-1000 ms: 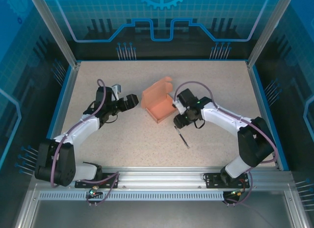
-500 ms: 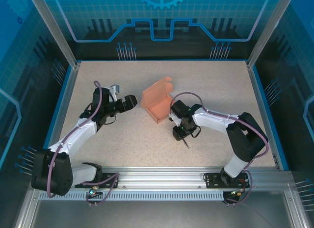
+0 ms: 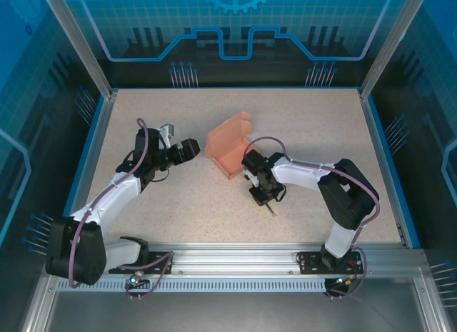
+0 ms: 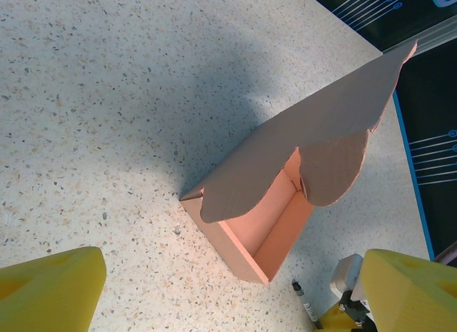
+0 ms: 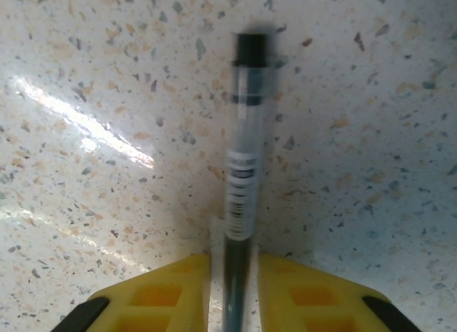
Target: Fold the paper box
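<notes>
Paper box (image 3: pixel 228 150), salmon-pink, lid raised. Left gripper (image 3: pixel 191 148), jaws spread wide, faces its left side; right gripper (image 5: pixel 234 264), beside its near corner, closely straddles a pen (image 5: pixel 243 168), grip uncertain.

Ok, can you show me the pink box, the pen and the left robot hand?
paper box (image 4: pixel 314 125): left wrist view, on its open lid flap.
pen (image 5: pixel 241 168): right wrist view, on its labelled barrel.
left gripper (image 3: pixel 191 148): top view, between its fingertips.

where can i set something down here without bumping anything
Free: the far strip of table behind the paper box; the near middle between both arms. Crowded: the centre, where left gripper, box, right gripper and pen sit close.
</notes>
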You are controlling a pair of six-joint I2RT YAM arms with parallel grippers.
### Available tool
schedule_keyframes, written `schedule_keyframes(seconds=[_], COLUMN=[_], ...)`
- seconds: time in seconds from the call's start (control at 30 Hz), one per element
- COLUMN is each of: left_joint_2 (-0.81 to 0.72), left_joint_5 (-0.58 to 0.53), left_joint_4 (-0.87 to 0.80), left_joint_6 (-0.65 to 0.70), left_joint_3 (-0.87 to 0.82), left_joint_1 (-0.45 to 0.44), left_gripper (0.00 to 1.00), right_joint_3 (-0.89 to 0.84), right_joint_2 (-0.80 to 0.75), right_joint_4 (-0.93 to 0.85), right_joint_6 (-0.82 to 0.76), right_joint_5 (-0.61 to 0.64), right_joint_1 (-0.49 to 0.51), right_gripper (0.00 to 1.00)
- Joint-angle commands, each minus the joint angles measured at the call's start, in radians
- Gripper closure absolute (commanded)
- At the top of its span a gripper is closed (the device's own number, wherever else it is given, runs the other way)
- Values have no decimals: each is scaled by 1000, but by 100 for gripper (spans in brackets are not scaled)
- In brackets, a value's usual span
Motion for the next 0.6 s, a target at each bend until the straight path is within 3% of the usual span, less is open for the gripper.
schedule_keyframes(seconds=[0.0,0.3,0.57], left_joint_2=[-10,-16,-46], left_joint_5=[15,-17,-65], left_joint_4=[-5,-6,4], left_joint_6=[1,-3,2], left_joint_3=[-15,-16,-26], left_joint_1=[5,6,5], left_gripper=[7,8,9], right_joint_3=[15,18,-25], right_joint_2=[-4,-153,-305], right_joint_4=[-27,39,348], right_joint_6=[13,37,274], right_joint_5=[11,-61,-211], right_joint_1=[12,-14,-84], right_gripper=[82,90,92])
